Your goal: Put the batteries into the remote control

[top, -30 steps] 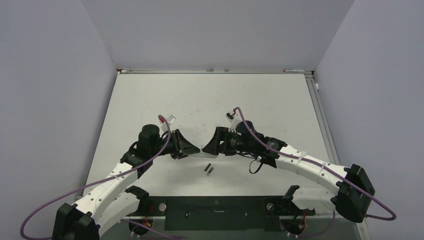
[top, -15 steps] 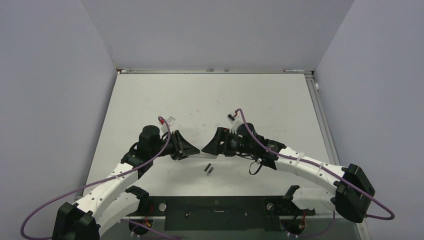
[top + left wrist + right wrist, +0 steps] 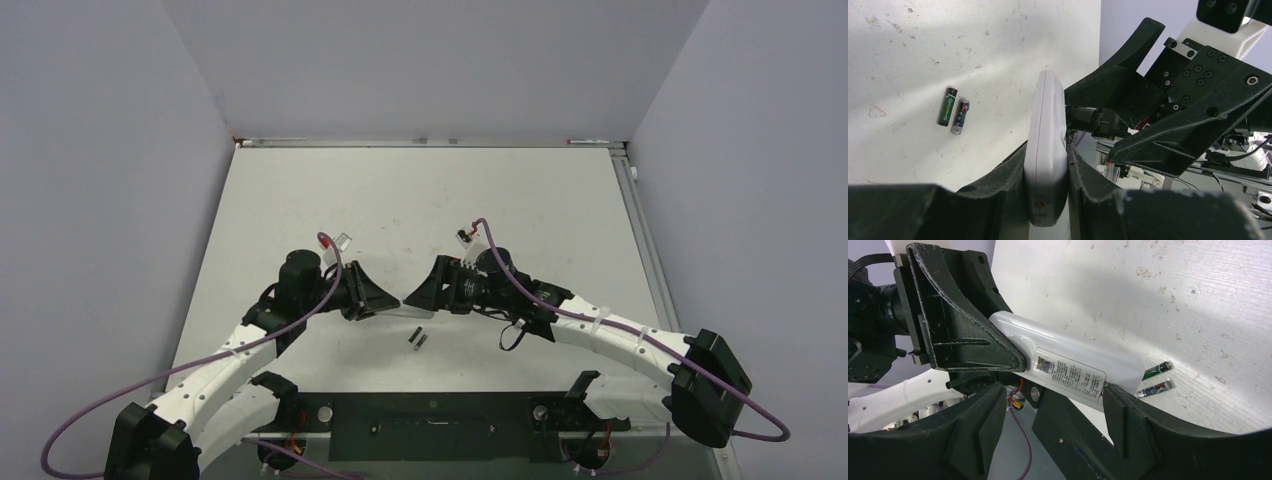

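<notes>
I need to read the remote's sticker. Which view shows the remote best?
Right wrist: the remote lies broadside, its labelled face toward the camera. The left wrist view shows only its thin edge, clamped in the left tool. The top view, from far off, hardly shows it.

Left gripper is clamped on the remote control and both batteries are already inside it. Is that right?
Not quite. The batteries are not inside it: both lie side by side on the table, apart from the remote control, as the left wrist view shows. The left gripper is indeed clamped on the remote control.
</notes>
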You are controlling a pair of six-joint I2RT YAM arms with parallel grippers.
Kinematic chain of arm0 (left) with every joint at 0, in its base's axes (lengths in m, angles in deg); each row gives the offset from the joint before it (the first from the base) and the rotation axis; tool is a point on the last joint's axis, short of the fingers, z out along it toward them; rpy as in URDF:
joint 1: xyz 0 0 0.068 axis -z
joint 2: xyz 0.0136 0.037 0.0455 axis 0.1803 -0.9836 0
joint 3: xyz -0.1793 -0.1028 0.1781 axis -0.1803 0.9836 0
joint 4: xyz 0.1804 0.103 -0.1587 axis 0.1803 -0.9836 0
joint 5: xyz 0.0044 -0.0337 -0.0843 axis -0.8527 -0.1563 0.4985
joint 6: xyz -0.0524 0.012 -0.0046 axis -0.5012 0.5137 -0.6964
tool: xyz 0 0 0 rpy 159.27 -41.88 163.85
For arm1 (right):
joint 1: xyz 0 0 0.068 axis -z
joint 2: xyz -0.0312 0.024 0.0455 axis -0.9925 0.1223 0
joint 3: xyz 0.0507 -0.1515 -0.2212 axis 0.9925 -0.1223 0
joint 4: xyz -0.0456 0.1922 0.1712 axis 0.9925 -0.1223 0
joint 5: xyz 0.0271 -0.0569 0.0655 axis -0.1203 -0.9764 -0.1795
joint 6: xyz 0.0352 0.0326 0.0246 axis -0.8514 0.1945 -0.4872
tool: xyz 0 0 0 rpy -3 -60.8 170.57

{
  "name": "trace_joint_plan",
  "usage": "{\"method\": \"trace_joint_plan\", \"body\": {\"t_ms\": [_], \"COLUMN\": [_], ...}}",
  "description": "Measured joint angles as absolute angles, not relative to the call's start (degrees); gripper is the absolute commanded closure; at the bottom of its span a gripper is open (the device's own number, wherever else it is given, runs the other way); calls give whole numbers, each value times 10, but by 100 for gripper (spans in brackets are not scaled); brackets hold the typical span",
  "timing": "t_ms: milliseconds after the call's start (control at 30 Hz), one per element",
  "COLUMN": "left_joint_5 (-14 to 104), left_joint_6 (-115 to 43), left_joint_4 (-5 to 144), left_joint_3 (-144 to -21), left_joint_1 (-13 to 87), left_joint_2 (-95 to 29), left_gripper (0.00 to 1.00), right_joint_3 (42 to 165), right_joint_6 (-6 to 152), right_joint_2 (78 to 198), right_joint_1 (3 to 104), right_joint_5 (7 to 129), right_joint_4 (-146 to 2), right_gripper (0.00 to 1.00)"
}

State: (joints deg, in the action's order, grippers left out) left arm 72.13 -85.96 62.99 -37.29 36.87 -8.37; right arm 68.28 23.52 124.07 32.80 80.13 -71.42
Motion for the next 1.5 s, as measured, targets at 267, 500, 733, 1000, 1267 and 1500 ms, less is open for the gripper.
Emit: {"method": "trace_joint_plan", "body": {"t_ms": [267,500,733,1000,1267,1500], "left_joint_5": [721,721,721,715,708,703], "left_joint_6": [-841,-834,-825,-820,-813,-812], "left_joint_4": [614,607,603,595,586,584], "left_joint_3": [-385,-391,-394,-396,-396,-396], "left_joint_1": [370,374,376,377,377,377], "left_joint_2": [-92,-101,-107,-113,-115,-117], "left_gripper": [100,100,100,100,100,100], "right_joint_3": [683,683,683,683,683,683], "right_joint_6": [236,236,236,238,238,238], "right_joint_2": [1241,1241,1240,1240,1240,1240], "right_joint_1": [328,328,328,328,328,328], "right_joint_5": [802,803,803,803,803,803], "right_joint_4": [-715,-723,-728,-733,-734,-737], "right_gripper": [32,32,32,32,32,32]}}
